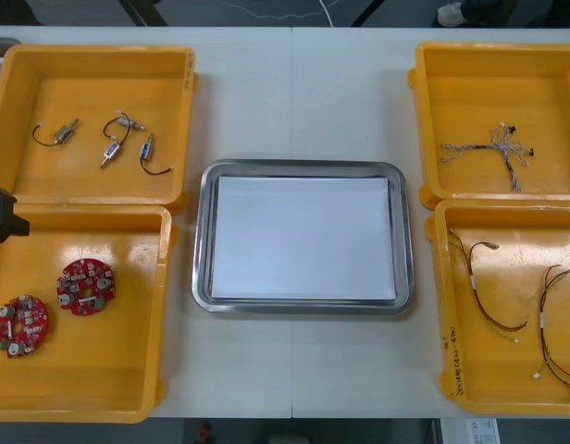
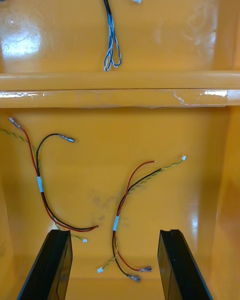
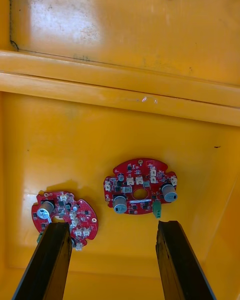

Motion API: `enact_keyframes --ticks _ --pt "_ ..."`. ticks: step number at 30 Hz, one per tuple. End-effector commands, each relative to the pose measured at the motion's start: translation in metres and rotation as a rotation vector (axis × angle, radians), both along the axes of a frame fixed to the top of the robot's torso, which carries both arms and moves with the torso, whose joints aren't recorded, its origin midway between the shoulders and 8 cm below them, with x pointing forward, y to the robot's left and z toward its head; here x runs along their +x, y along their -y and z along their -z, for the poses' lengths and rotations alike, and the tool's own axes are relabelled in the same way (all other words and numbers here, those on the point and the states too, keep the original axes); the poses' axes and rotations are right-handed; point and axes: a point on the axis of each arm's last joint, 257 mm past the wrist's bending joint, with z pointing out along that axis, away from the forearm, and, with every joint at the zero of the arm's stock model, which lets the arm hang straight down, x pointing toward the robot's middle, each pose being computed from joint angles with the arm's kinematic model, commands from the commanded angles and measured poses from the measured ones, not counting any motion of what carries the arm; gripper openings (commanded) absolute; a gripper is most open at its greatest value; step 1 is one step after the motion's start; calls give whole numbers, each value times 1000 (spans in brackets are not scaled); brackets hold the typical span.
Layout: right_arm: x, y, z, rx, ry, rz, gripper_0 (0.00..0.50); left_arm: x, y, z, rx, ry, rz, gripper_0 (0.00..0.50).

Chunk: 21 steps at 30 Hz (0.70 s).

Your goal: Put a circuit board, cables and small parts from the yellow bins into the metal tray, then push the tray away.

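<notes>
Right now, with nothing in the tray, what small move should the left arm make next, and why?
Probably lower the left gripper onto the circuit board ahead of its open fingers. The tray holds nothing, and this board lies apart from the other board by one finger. The right gripper hangs open over cables.

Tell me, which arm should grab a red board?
Left. The open left claw hangs over the boards' bin, one board just past its fingers. The right claw hangs over cables.
</notes>
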Motion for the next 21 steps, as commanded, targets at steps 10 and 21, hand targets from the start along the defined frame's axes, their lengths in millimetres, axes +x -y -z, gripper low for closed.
enact_keyframes --ticks 10,21 --pt "5 13 -28 -31 57 40 500 -4 -17 -15 99 20 65 500" --pt "5 13 -28 -31 57 40 500 -4 -17 -15 99 20 65 500"
